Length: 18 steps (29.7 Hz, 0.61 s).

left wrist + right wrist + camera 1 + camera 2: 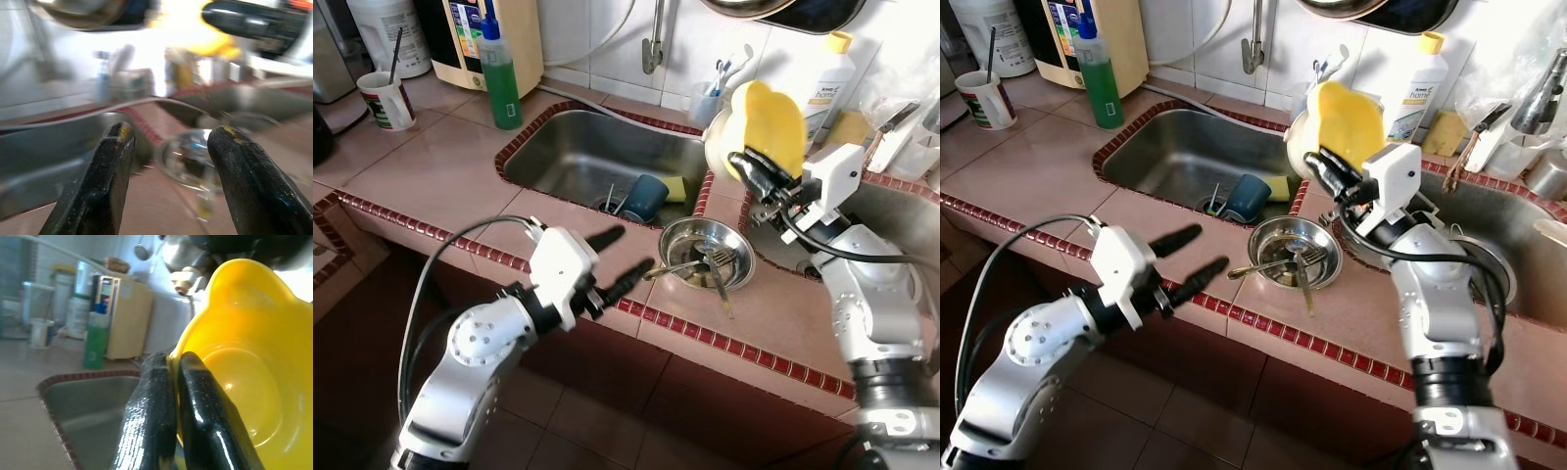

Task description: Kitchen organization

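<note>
**Yellow bowl held up over the tiled counter**

Yellow plastic, glossy inside, makes up the bowl (766, 127) that the right gripper (751, 168) holds lifted above the counter (440, 176), tilted so that its hollow faces outward. In the right wrist view the two black fingers (146, 421) are pressed onto the bowl's rim, one on each side of the wall, with almost no gap between them. The bowl hangs above the strip of counter between the two basins, just past the steel dish (707, 253).

That steel dish sits on the pink tile by the near corner of the left sink (578, 147), with a fork (718, 269) and what seems to be a spoon lying across it. Down in the sink a blue cup (643, 198) lies on its side next to a yellow sponge (674, 188).

The left gripper (622, 259) hovers over the red-tiled front edge of the counter, its fingers spread wide and pointing toward the steel dish, holding nothing. The left wrist view is blurred, but the dish shows between the two fingertips (115, 147).

Further back stand a green soap bottle (498, 73), a white mug (387, 101) and a white bottle with a yellow cap (828, 80) against the wall.
</note>
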### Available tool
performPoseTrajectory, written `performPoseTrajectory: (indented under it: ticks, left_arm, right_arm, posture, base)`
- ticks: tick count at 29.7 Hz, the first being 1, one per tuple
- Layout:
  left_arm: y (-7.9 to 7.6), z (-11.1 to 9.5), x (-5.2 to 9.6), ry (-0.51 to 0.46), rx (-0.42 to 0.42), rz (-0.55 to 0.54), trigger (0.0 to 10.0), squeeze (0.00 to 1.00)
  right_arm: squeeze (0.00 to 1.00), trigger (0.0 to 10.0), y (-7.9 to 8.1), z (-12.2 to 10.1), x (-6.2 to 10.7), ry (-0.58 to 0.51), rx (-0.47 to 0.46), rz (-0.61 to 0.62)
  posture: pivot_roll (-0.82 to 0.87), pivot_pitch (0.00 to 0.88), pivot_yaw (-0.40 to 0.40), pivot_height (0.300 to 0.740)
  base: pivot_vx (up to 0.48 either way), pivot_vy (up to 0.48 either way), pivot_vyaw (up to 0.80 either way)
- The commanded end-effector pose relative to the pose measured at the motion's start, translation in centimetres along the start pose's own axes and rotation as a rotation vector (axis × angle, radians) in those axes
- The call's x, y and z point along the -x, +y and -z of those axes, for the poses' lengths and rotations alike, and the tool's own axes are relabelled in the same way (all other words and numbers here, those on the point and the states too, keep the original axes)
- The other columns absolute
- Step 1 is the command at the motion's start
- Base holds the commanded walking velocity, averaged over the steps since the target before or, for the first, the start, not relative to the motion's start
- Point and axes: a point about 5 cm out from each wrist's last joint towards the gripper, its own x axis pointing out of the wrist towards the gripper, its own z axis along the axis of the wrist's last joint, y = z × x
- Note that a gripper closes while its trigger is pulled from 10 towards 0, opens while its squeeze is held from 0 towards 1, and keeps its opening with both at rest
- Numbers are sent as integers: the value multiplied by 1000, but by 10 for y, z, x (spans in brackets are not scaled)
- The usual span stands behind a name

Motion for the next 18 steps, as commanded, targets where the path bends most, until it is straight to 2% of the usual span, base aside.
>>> performPoseTrajectory:
  ticks: [1, 3, 5, 7, 8, 10, 13, 15, 17, 18]
  left_arm:
    - [8, -2, -1, -17, 9, -65, 10000, 0]
    - [19, 1, -2, -29, 40, -180, 10000, 0]
    - [22, 2, -2, -29, 44, -204, 10000, 0]
    - [33, 5, -2, -43, 105, -319, 10000, 0]
    - [33, 5, -2, -43, 105, -319, 10000, 0]
    - [44, 8, 0, -43, 115, -432, 10000, 0]
    - [47, 10, 0, -38, 114, -476, 10000, 0]
    - [54, 15, 2, -9, 83, -546, 10000, 0]
    - [57, 20, 3, -4, 111, -575, 10000, 0]
    - [58, 21, 3, 0, 100, -579, 10000, 0]
  right_arm:
    - [0, 10000, -5, -11, 2, -55, 43, 90]
    - [0, 10000, -1, -11, 6, -77, 45, 224]
    - [0, 10000, 2, -10, 7, -77, 58, 241]
    - [0, 10000, 12, -3, 12, -56, 106, 323]
    - [0, 10000, 12, -3, 12, -56, 106, 323]
    - [0, 10000, 16, 1, 15, -37, 131, 394]
    - [0, 10000, 18, 3, 16, -32, 133, 413]
    - [0, 10000, 24, 7, 17, -18, 142, 466]
    - [0, 10000, 30, 14, 19, 3, 125, 524]
    - [0, 10000, 33, 17, 20, 12, 115, 530]
  posture:
    - [-160, 35, -57, 732]
    - [-161, 24, -55, 732]
    - [-162, 22, -59, 732]
    - [-164, 12, -57, 732]
    - [-164, 12, -57, 732]
    - [-164, 12, -57, 732]
    - [-164, 1, -64, 732]
    - [-165, 0, -64, 732]
    - [-165, 0, -65, 732]
    - [-165, 0, -65, 732]
  base:
    - [0, 0, 0]
    - [0, 0, 0]
    - [0, 0, 0]
    - [0, 0, 0]
    - [0, 0, 0]
    - [0, 0, 0]
    - [0, 0, 0]
    - [0, 0, 0]
    - [0, 0, 0]
    - [0, 0, 0]
